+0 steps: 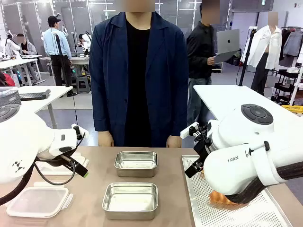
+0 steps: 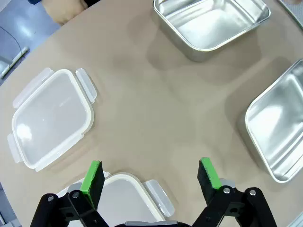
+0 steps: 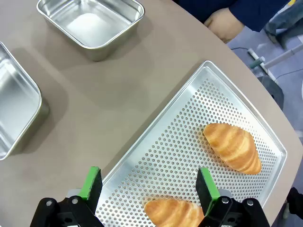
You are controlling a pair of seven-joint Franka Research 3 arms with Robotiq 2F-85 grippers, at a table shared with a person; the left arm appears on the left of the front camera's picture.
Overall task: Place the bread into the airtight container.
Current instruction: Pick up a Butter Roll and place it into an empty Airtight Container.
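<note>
Two croissants of bread lie on the perforated metal tray (image 3: 189, 137): one (image 3: 233, 147) toward its far side, the other (image 3: 173, 212) close under my right gripper (image 3: 147, 176). That gripper hangs open above the tray, holding nothing. In the front view a bit of bread (image 1: 221, 198) shows under the right arm. Two steel containers sit mid-table, one near (image 1: 130, 200) and one far (image 1: 136, 163). My left gripper (image 2: 150, 170) is open and empty above the table's left part, over two clear plastic lids (image 2: 49, 118) (image 2: 118, 198).
A person stands at the far edge with both hands (image 1: 105, 138) resting near the table. The steel containers also show at the edges of both wrist views (image 2: 213, 21) (image 3: 90, 23). Bare tabletop lies between lids and containers.
</note>
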